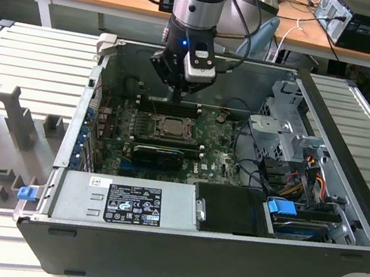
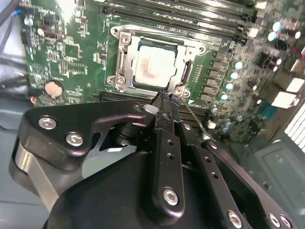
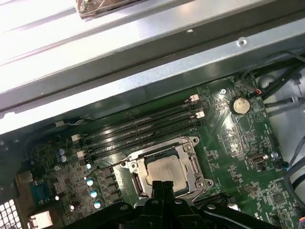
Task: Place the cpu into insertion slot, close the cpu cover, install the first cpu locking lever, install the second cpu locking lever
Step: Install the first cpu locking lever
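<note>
- Second wrist view: gripper (image 2: 167,99) pinched closed, holding nothing, at the cover (image 2: 125,64) corner.
- cpu (image 2: 153,64) seated; the lever (image 2: 195,119) looks like thin, springy wire, best pushed near its free end.

The cpu (image 2: 153,65) is a small flat square with a pale silver-beige face, faintly smudged. It lies level in the insertion slot (image 2: 157,43), whose dark edge shows round it. The cpu cover (image 2: 123,59) — a thin silvery frame — lies down flat, its window framing the chip. One thin wire locking lever (image 2: 193,118) seems raised off the socket's corner.
</note>
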